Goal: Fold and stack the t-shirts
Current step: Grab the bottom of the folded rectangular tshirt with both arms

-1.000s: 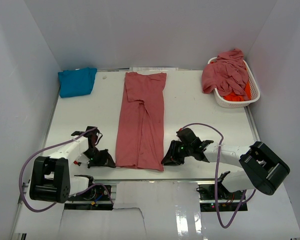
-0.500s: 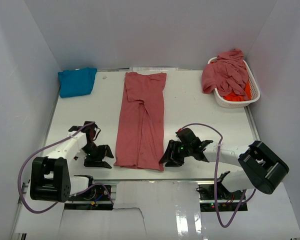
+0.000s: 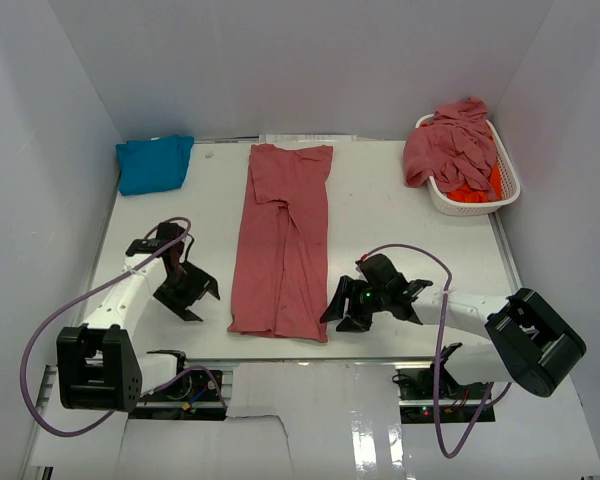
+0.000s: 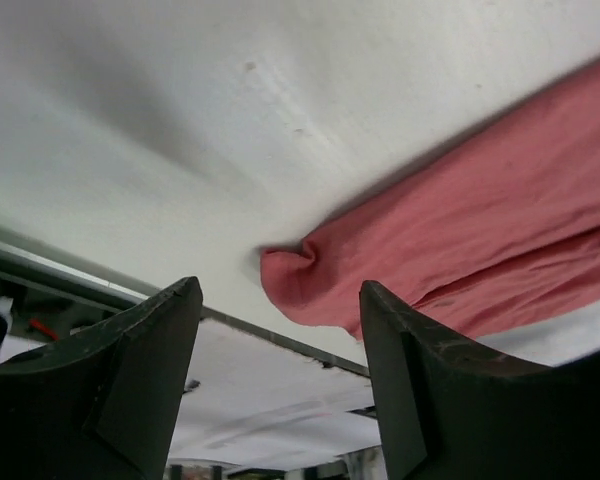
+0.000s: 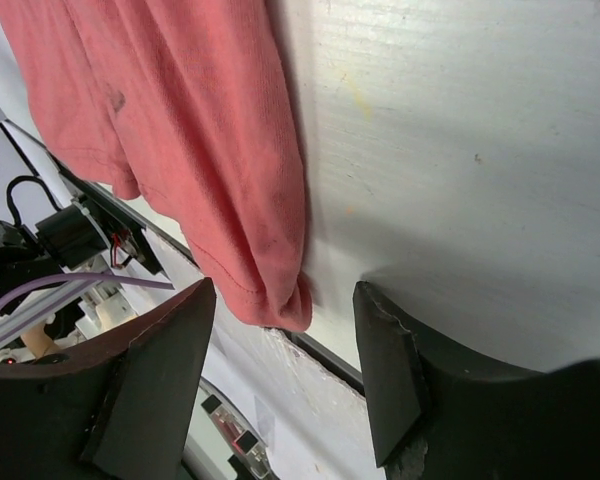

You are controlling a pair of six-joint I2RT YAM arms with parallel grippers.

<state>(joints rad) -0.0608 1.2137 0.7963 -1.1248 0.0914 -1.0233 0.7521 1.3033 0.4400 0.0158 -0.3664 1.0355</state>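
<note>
A dusty rose-red t-shirt (image 3: 280, 240) lies folded lengthwise as a long strip down the middle of the white table (image 3: 410, 230). My left gripper (image 3: 195, 297) stands open to the left of its near left corner, apart from the cloth. In the left wrist view that gripper (image 4: 280, 288) has nothing between its fingers, and the shirt's corner (image 4: 460, 240) lies beyond them. My right gripper (image 3: 338, 318) is open beside the near right corner. In the right wrist view the gripper (image 5: 285, 290) has its jaws apart, with the shirt's hem (image 5: 180, 130) lying loose ahead.
A folded turquoise t-shirt (image 3: 155, 162) sits at the back left corner. At the back right a white slatted basket (image 3: 442, 203) holds rose-red shirts (image 3: 450, 145) over an orange one (image 3: 475, 190). The table's near edge runs just on the near side of both grippers.
Both grippers have opened and let go of the shirt's near corners. The left arm has drawn back to the left and away from the near edge. The right arm has hardly moved.
</note>
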